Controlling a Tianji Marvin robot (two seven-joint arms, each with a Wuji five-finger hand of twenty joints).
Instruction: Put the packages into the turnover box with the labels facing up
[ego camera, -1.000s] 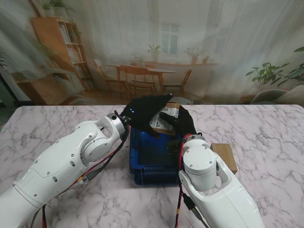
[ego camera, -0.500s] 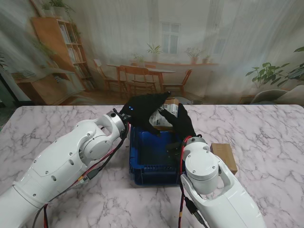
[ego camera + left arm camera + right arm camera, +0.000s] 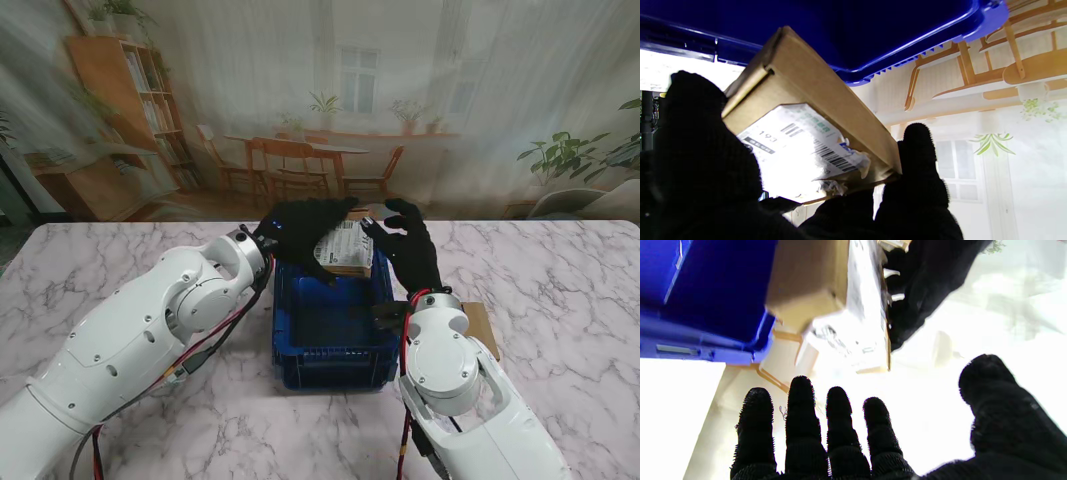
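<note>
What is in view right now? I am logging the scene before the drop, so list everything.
Turnover box: one, blue, centre of the table, nothing visible inside.
Labelled package: one, brown cardboard with a white label facing up, held over the box's far edge.
Second package: one, brown, on the table right of the box, partly hidden by the right arm.
Table: one, white marble.
Left hand: black glove, gripping the labelled package.
Right hand: black glove, fingers spread, beside the package, holding nothing.
</note>
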